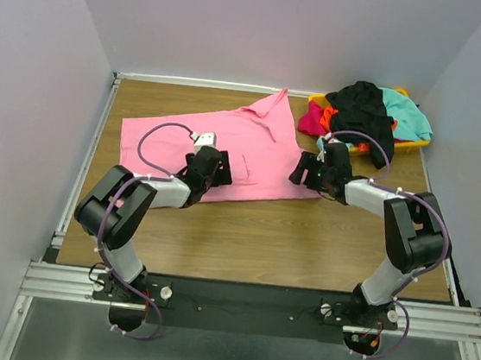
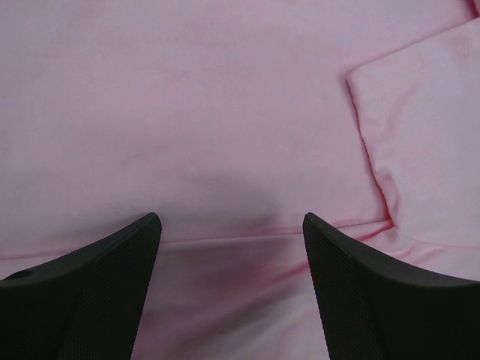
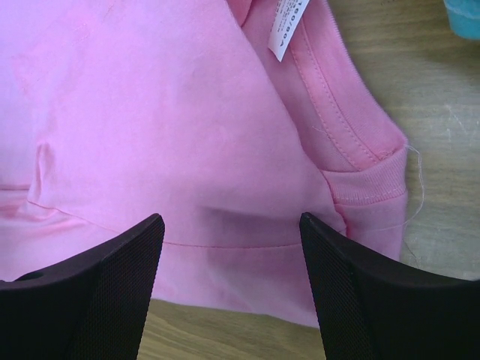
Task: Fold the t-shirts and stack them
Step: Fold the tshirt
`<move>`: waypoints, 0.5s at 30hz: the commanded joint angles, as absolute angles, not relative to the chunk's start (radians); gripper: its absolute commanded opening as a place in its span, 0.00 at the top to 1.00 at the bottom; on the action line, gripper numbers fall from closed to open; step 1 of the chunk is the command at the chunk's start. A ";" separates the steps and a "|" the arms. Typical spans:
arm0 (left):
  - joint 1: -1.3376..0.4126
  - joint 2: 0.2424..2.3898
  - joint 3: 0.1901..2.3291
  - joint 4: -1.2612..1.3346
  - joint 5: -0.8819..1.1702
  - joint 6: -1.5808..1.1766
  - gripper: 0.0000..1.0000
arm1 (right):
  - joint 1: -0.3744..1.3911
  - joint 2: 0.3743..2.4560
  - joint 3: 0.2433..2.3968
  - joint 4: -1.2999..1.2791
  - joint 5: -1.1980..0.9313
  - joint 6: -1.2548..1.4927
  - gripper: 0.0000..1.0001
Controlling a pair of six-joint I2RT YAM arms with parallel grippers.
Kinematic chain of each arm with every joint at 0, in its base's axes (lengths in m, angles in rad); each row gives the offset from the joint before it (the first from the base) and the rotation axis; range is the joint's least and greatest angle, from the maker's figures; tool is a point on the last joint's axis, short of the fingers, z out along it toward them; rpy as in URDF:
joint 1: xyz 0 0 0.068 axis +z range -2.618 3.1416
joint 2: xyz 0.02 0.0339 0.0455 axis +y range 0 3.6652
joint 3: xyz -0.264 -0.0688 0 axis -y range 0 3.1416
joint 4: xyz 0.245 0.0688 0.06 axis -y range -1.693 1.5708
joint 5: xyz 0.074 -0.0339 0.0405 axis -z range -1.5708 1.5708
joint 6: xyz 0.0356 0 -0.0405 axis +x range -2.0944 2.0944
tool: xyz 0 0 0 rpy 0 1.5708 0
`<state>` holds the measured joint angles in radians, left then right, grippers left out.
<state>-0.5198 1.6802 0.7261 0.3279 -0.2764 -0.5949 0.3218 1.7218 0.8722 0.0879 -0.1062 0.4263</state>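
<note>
Pink t-shirt (image 1: 253, 147) (spread flat) nears bin (image 1: 411, 145).

Wooden table (image 1: 286, 237) — pink t-shirt (image 1: 253, 142) lying spread across its middle, yellow bin (image 1: 411, 145) sitting at its far right corner.

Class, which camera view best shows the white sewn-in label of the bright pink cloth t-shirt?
Right wrist view: the white label sits close up on the bright pink t-shirt. Left wrist shows only pink cloth; top external, no label visible.
</note>
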 commanded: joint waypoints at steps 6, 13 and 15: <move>-0.540 1.681 0.655 0.354 -0.281 -0.653 0.15 | 0.348 1.654 0.723 -0.064 -0.023 0.520 0.20; -0.572 1.658 0.585 0.339 -0.296 -0.706 0.15 | 0.387 1.574 0.603 -0.094 -0.006 0.575 0.20; -0.595 1.652 0.563 0.331 -0.298 -0.735 0.16 | 0.409 1.527 0.565 -0.103 -0.005 0.594 0.20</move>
